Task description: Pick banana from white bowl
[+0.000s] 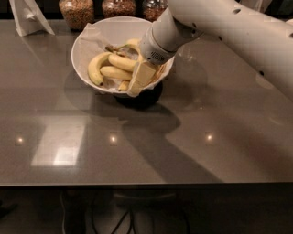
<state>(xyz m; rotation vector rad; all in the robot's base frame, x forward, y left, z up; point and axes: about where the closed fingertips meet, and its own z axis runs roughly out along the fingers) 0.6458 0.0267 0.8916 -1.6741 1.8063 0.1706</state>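
Observation:
The white bowl with crinkled paper lining stands at the back middle of the grey table. Several yellow bananas lie in it. My gripper reaches down into the right side of the bowl from the white arm that comes in from the upper right. Its cream-coloured fingers sit among the bananas near the bowl's front rim. They cover part of the fruit there.
Glass jars with brown contents stand in a row behind the bowl. A white folded stand is at the back left. The table's front edge runs along the bottom.

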